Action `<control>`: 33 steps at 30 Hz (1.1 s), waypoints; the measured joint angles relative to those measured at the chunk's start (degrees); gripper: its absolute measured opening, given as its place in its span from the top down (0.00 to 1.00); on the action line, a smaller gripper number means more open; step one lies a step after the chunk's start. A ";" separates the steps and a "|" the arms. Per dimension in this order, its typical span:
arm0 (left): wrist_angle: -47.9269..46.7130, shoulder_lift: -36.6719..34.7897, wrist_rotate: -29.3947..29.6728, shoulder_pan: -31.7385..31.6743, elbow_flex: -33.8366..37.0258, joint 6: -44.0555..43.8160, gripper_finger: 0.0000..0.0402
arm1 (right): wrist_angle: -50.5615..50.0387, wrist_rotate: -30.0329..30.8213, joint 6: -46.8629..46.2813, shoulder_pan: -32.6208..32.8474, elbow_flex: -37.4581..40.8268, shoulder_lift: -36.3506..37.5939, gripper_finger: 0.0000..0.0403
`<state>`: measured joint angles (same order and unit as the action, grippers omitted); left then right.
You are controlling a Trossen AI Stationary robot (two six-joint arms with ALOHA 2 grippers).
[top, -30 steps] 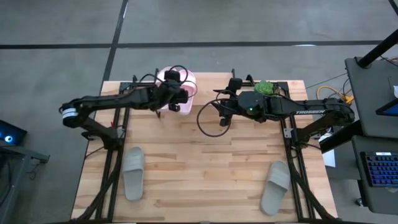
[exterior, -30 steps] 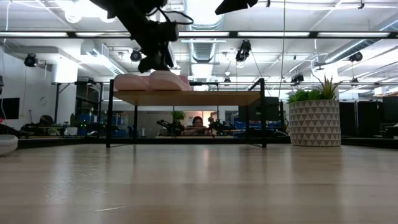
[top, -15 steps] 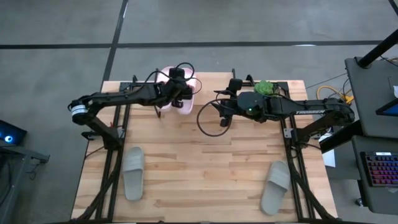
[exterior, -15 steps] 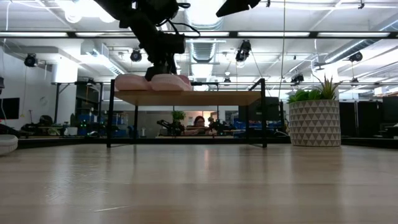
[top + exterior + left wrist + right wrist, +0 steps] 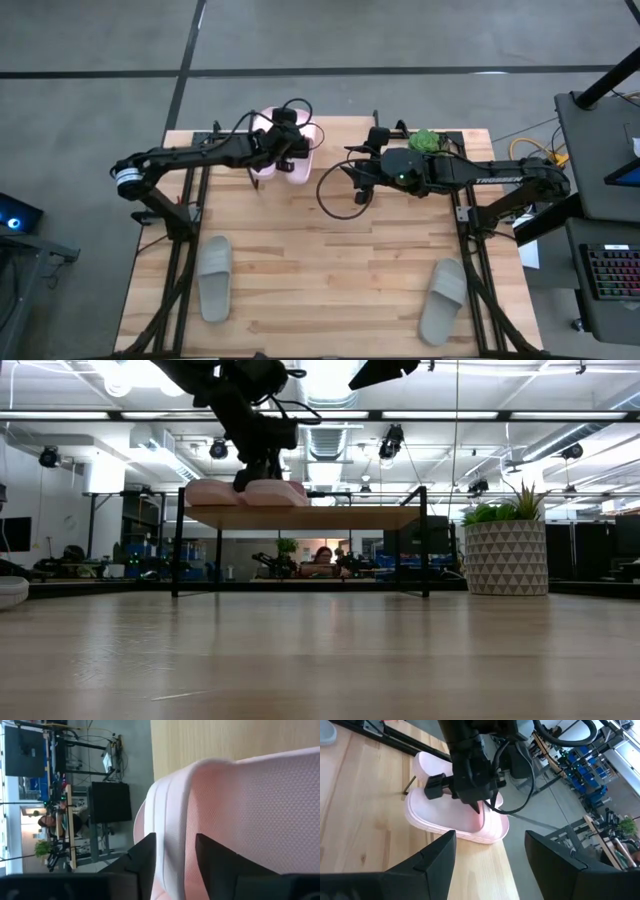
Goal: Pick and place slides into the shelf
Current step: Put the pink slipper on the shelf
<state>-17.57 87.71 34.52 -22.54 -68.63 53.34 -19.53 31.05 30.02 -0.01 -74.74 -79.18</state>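
The left gripper (image 5: 291,152) is over the far-left part of the shelf (image 5: 300,516), set down on a light pink slide (image 5: 297,160) that lies on the shelf's wooden plank top. In the left wrist view its two dark fingers (image 5: 145,857) straddle a raised ridge of that pink slide (image 5: 240,815), one finger on each side with pink foam filling the gap between them, so the fingers are pinching the slide's edge. From the low view the left gripper (image 5: 262,465) comes down from above onto the pair of pink slides (image 5: 245,492), which sit side by side on the plank near its left end. The second pink slide (image 5: 266,145) lies just beside the gripped one, touching it, partly hidden under the left arm. The right wrist view shows the left gripper (image 5: 470,795) planted on the nearer pink slide (image 5: 455,820). The right gripper (image 5: 352,172) hangs over the table (image 5: 330,280) near the shelf, well apart from any slide, its fingers (image 5: 432,857) spread wide with nothing between them. Two grey slides rest on the table's near side: one grey slide (image 5: 214,277) at the left and the other grey slide (image 5: 443,298) at the right, both well apart from either gripper.
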 joint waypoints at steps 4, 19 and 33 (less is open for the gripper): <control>0.54 0.12 -0.17 -0.54 -0.03 -0.02 0.75 | -0.02 0.00 -0.04 0.00 0.00 0.00 0.44; 2.59 0.10 3.08 -0.79 -0.21 1.58 0.98 | -0.04 0.00 -0.04 0.00 0.00 0.00 0.44; 3.39 0.01 3.50 -0.86 0.29 5.56 1.00 | -0.19 0.00 -0.03 0.00 0.00 0.00 0.44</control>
<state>-14.17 87.72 38.02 -23.40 -68.34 58.90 -19.72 31.05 29.99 -0.01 -74.74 -79.18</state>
